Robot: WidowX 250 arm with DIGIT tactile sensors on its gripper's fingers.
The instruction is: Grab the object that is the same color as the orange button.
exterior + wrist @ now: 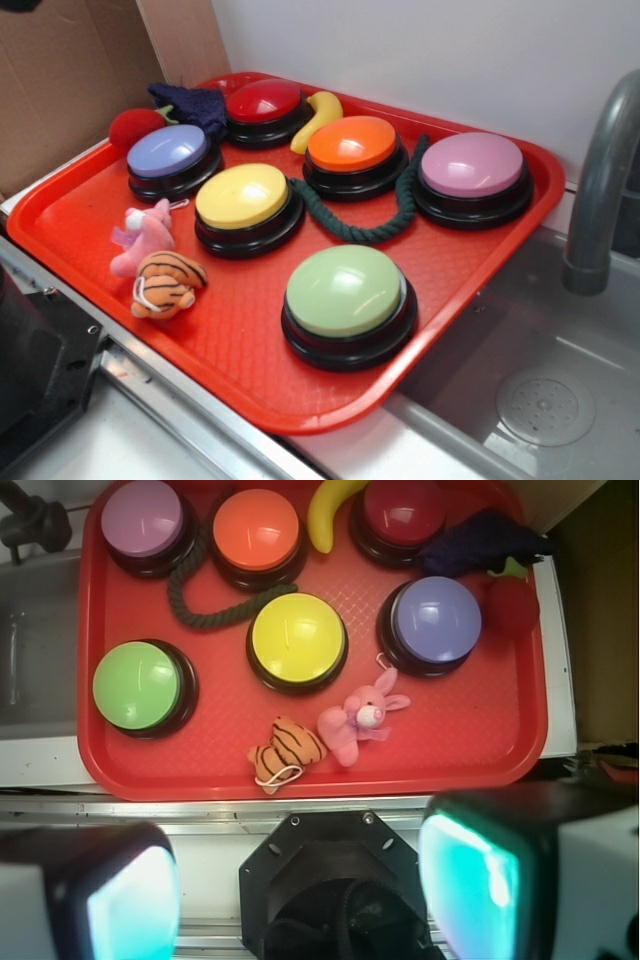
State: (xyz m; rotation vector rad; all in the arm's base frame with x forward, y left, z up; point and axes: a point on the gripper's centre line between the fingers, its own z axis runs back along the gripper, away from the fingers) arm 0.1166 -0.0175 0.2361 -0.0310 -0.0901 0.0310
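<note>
Soft striped plush tiger [166, 284] lying near the red tray's [250, 370] front rim, touching a pink plush rabbit [143, 238]. Smooth domed orange button [352, 145] sits well apart. Gripper [300, 885] spread wide, clear of the tray.

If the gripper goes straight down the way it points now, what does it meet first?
Probably the orange striped plush tiger near the red tray's edge; the black mount seen between the open gripper's fingers lies further back. Depth is unclear.

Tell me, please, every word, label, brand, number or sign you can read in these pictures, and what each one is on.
None: no readable text shows in either view.
The six dome buttons, including the orange button, have plain tops.
The red tray, the plush tiger and the pink plush toy carry no lettering that I can see.
The gripper shows no markings.
</note>
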